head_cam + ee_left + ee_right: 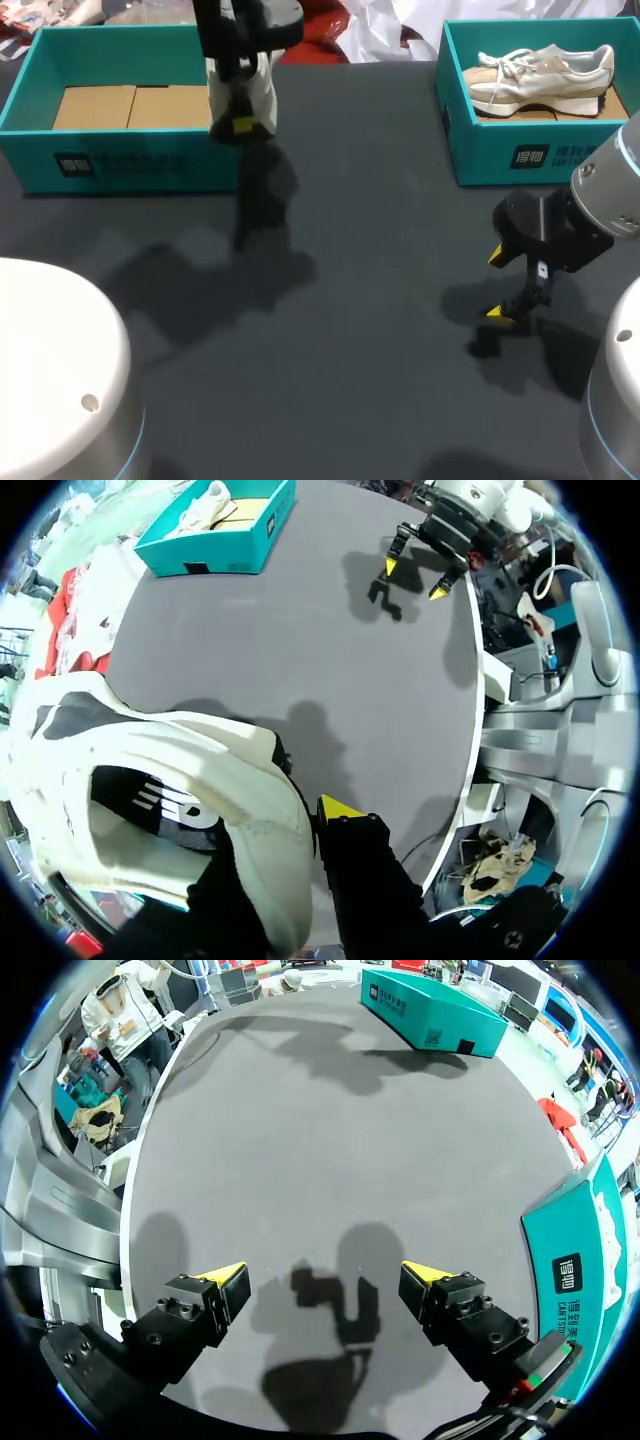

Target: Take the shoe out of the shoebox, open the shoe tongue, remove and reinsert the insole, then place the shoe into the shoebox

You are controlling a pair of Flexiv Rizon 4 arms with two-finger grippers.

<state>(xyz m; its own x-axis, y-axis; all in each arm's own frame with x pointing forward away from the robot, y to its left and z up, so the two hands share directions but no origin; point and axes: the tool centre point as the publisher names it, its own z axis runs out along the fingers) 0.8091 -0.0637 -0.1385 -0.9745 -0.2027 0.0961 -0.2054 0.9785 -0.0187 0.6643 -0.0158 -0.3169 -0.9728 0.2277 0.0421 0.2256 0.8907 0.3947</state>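
A dark grey bench is seen spread wide, its matte surface crossed by soft shadows. At the bench's far right corner a second teal box is set, open at the top. Inside it a pale sneaker with white laces is laid, toe turned toward the bench's middle, and brown cardboard is glimpsed beneath it.

Left arm reaching straight down at the far left side, left gripper squeezing a white shoe and holding it up, right arm bent low at the right side, right gripper pointing down, its two fingers spread wide apart
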